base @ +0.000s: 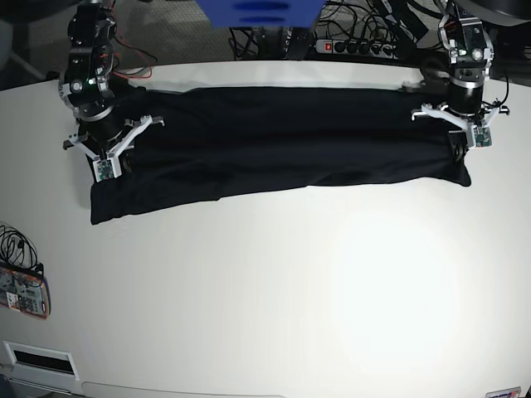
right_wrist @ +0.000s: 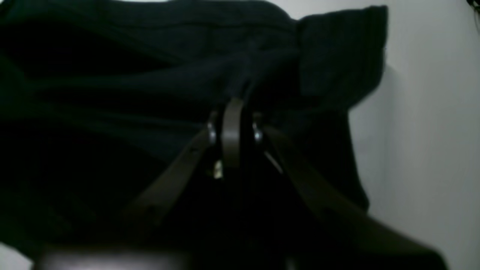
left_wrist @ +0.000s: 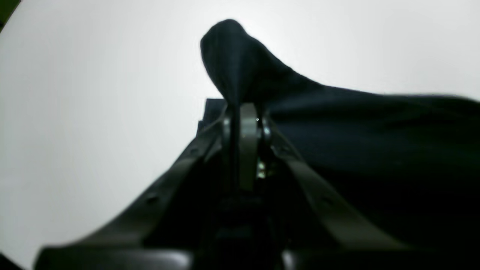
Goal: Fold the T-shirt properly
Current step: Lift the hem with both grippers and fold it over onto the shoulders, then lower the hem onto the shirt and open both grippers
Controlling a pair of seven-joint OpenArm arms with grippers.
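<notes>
The black T-shirt [base: 282, 145] lies as a long folded band across the far side of the white table [base: 290, 282]. My left gripper [base: 459, 159], on the right in the base view, is shut on the T-shirt's right end. In the left wrist view its jaws [left_wrist: 243, 107] pinch a raised peak of T-shirt cloth [left_wrist: 337, 127]. My right gripper [base: 106, 168], on the left in the base view, is shut on the left end. The right wrist view shows this gripper [right_wrist: 234, 102] closed on bunched T-shirt cloth [right_wrist: 150, 75].
A power strip [base: 358, 46] with cables lies behind the table's far edge, beside a blue object [base: 261, 12]. A small device with wires [base: 22, 290] sits at the table's left edge. A white label plate [base: 37, 358] is at the near left corner.
</notes>
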